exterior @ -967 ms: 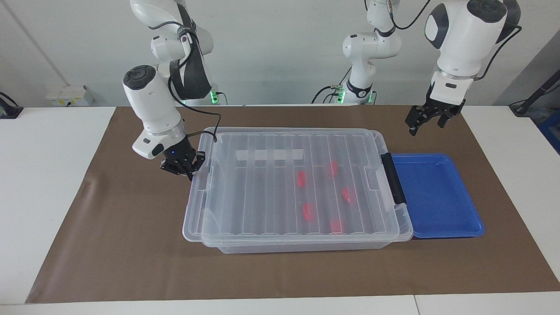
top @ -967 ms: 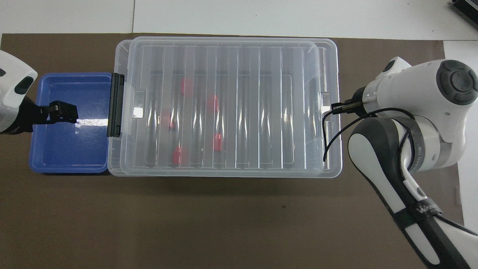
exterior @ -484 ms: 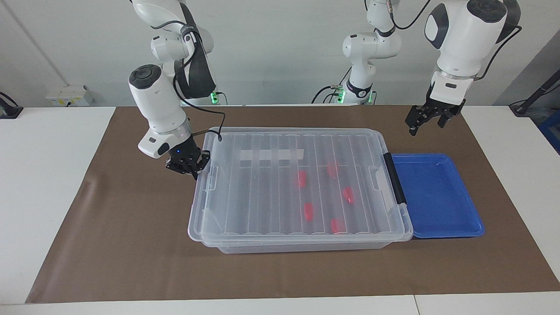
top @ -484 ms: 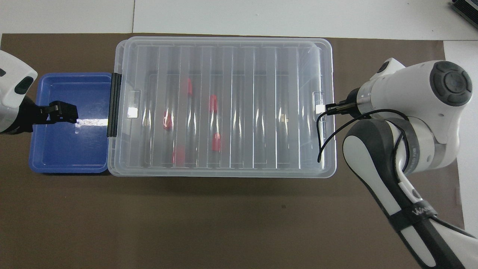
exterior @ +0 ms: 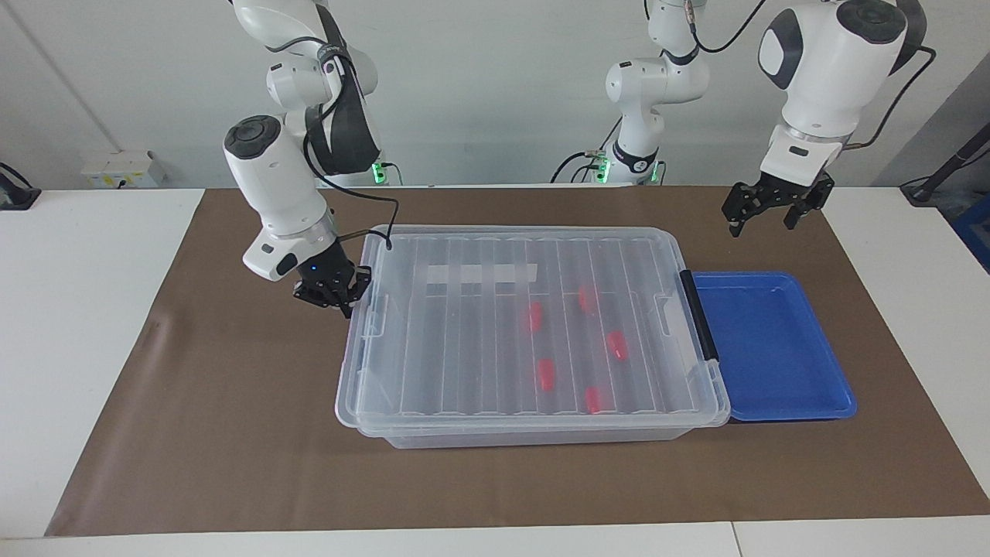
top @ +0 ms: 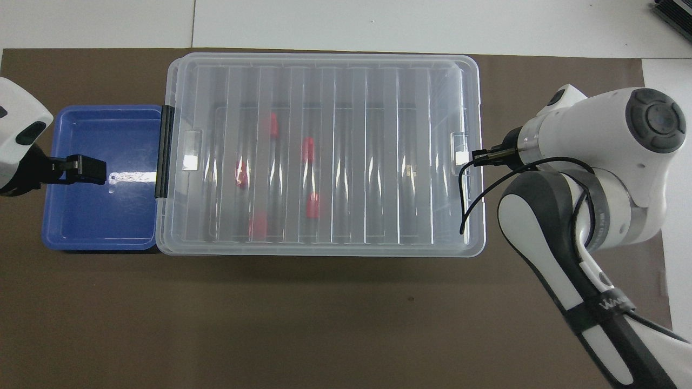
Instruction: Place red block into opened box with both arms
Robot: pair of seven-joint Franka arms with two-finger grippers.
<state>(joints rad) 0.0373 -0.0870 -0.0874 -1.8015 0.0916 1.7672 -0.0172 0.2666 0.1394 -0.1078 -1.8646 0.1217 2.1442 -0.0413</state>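
The clear box (exterior: pixel 526 438) stands mid-table with its ribbed lid (exterior: pixel 464 340) lying squarely on it. Several red blocks (exterior: pixel 546 374) show through the lid (top: pixel 378 162), in the half toward the left arm; one red block (top: pixel 308 149) lies near the middle. My right gripper (exterior: pixel 339 299) is low at the box's end nearest the right arm, shut, its tips against the lid's rim. In the overhead view its fingers show. My left gripper (exterior: pixel 762 212) hangs open and empty, high over the blue tray (top: pixel 108 216).
The shallow blue tray (exterior: pixel 773 348) lies empty against the box's end with the black handle (exterior: pixel 696 317). A brown mat (exterior: pixel 232 433) covers the table around the box. A white label strip (exterior: pixel 476 273) shows through the lid.
The right gripper has slid the lid toward the left arm's end until it lines up with the box. The left gripper has drawn back slightly toward its own end of the table.
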